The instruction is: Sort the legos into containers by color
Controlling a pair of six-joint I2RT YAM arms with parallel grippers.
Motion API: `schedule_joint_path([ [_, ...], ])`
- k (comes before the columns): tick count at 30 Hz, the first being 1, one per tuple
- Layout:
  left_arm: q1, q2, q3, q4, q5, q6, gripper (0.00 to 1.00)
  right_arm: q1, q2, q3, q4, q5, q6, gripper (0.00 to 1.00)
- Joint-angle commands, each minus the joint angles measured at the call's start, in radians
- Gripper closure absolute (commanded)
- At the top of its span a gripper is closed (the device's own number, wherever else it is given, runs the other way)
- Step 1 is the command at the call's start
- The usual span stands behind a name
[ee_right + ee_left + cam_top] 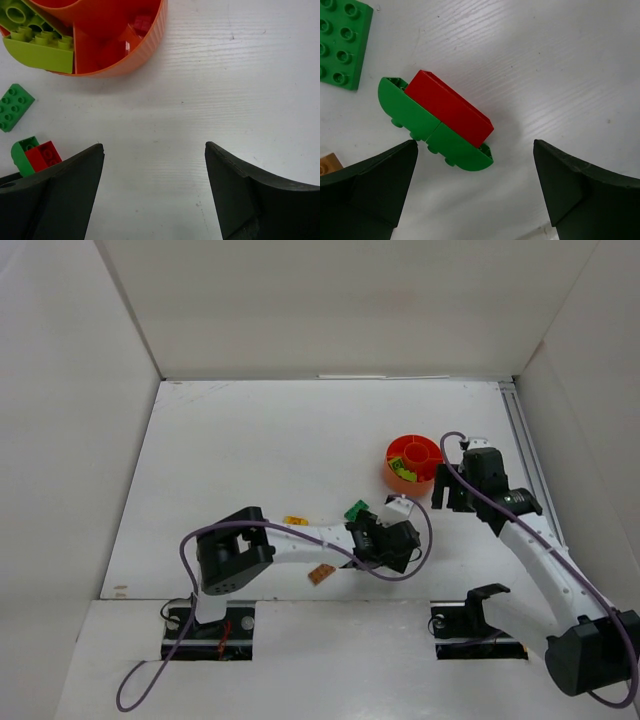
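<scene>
The orange-red bowl [413,462] stands right of centre; in the right wrist view its wall [125,55] holds lime bricks [40,45] in one compartment and a red brick [135,27] in another. A red brick [447,107] stuck on green curved bricks [455,150] lies on the table just ahead of my open, empty left gripper [475,145], nearer its left finger. A green plate [340,40] lies beyond it. My right gripper [154,146] is open and empty over bare table, just near of the bowl. The red-green cluster also shows in the right wrist view [35,155].
A yellow brick [294,521] and an orange-brown brick [320,575] lie by the left arm. The green plate [355,510] lies left of the left gripper [385,540]. White walls enclose the table; a rail [525,455] runs along the right edge.
</scene>
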Motion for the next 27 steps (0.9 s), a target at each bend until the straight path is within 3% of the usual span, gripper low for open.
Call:
schedule_joint_path([
  [1, 0.000, 0.021, 0.048, -0.092, -0.091, 0.113, 0.00, -0.035, -0.004, -0.005, 0.019, -0.059, -0.080, 0.13],
  [6, 0.000, 0.033, 0.037, -0.090, -0.068, 0.087, 0.02, -0.055, 0.007, -0.005, 0.032, -0.081, -0.092, 0.13],
  [11, 0.000, 0.024, 0.035, -0.090, -0.079, 0.047, 0.11, -0.055, 0.028, -0.005, 0.050, -0.099, -0.101, 0.13],
  [16, 0.000, 0.061, 0.065, -0.116, -0.079, 0.033, 0.27, -0.055, 0.039, -0.005, 0.050, -0.099, -0.101, 0.13],
  [24, 0.000, 0.021, 0.012, -0.104, -0.070, 0.015, 0.41, -0.055, 0.039, -0.005, 0.050, -0.090, -0.101, 0.13],
  [25, 0.000, 0.021, 0.012, -0.093, -0.070, 0.015, 0.48, -0.055, 0.039, -0.005, 0.050, -0.090, -0.101, 0.13],
  [27, 0.000, 0.021, 0.012, -0.093, -0.061, 0.004, 0.48, -0.055, 0.039, -0.005, 0.050, -0.090, -0.101, 0.13],
])
